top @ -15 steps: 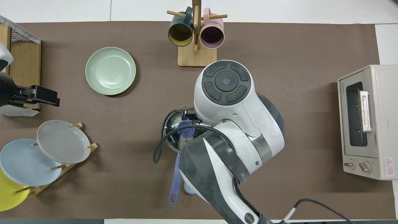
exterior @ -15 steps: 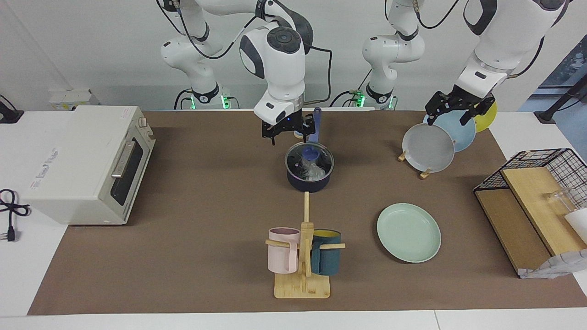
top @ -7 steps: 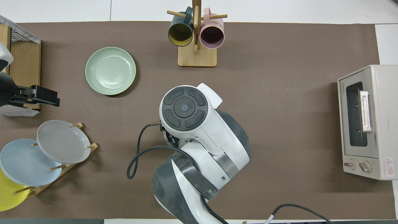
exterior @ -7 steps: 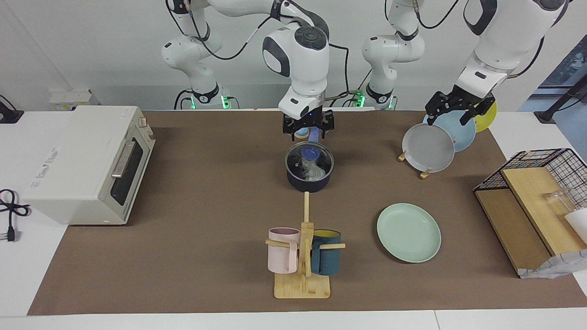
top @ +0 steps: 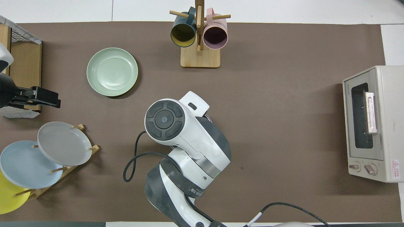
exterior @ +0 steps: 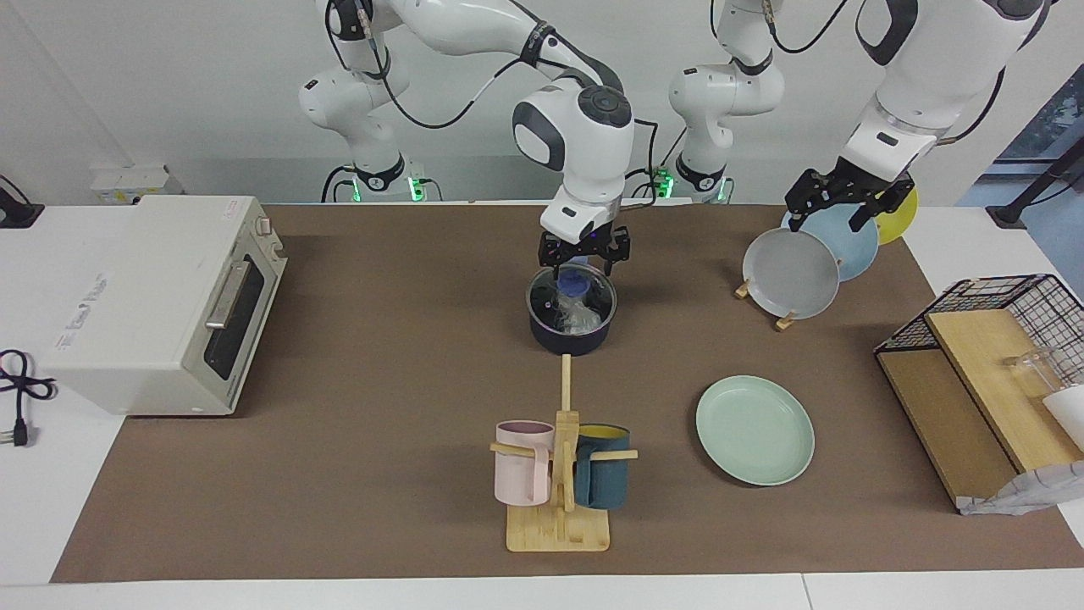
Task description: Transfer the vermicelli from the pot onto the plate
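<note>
Two arms in view, one working. Right hand (exterior: pixel 584 254) hangs directly over the pot (exterior: pixel 571 326), at the rim nearer the robots, fingers spread and gripping nothing. The pot appears to carry a clear lid with a blue knob (exterior: pixel 573 280); the knob sits just under the fingers. The vermicelli (exterior: pixel 581 318) lies inside the pot, a pale tangle seen through the glass. Overhead view: the arm covers the pot entirely.

Progress: nothing transferred. The plate (exterior: pixel 754 429) is bare, farther from the robots than the pot and toward the left arm's end of the surface. Judged remaining: lid off, noodles gripped, carried across, released.

Left hand (exterior: pixel 847 202) waits over the plate rack (exterior: pixel 788 318), fingers apart, holding nothing.

Room: open brown surface (exterior: pixel 381 381) lies between pot and plate. The mug stand (exterior: pixel 559 496) stands farther from the robots than the pot, its upright post well apart from the pot's wall; a low carry that way could snag. The wire basket (exterior: pixel 999 339) is well apart from the plate.
</note>
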Robot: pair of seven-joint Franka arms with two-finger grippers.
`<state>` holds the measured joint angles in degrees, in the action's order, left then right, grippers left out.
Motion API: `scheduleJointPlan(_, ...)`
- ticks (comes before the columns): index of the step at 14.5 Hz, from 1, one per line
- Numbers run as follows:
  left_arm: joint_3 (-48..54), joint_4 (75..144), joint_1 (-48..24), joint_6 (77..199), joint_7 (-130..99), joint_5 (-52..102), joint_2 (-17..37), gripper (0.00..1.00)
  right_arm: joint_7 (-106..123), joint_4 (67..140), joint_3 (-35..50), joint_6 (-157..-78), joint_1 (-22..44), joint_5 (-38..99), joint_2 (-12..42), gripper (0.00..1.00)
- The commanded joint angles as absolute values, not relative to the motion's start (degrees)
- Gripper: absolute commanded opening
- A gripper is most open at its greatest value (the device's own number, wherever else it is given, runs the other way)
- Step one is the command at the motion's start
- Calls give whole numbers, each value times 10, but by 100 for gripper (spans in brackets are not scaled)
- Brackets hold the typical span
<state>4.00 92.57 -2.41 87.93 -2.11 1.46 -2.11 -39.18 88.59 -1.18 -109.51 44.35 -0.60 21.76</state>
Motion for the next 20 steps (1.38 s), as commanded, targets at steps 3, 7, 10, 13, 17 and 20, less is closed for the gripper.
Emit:
scheduleJointPlan(3,43,935,-17,883,-21,21,-30,100,-407,925,-12,-1123,446,-18,213,100)
scheduleJointPlan(7,43,935,-17,883,-21,21,-30,100,-406,939,-12,-1127,446,-18,207,100)
scheduleJointPlan(10,43,935,-17,883,-21,21,-31,100,-404,939,-12,-1128,444,-18,207,92)
scheduleJointPlan(13,43,935,-17,883,-21,21,-31,100,-401,939,-12,-1129,441,-18,207,84)
scheduleJointPlan(17,43,935,-17,883,-21,21,-30,100,-399,939,-12,-1129,441,-18,207,74)
scheduleJointPlan(20,43,935,-17,879,-21,21,-31,100,-397,939,-11,-1129,441,-18,207,63)
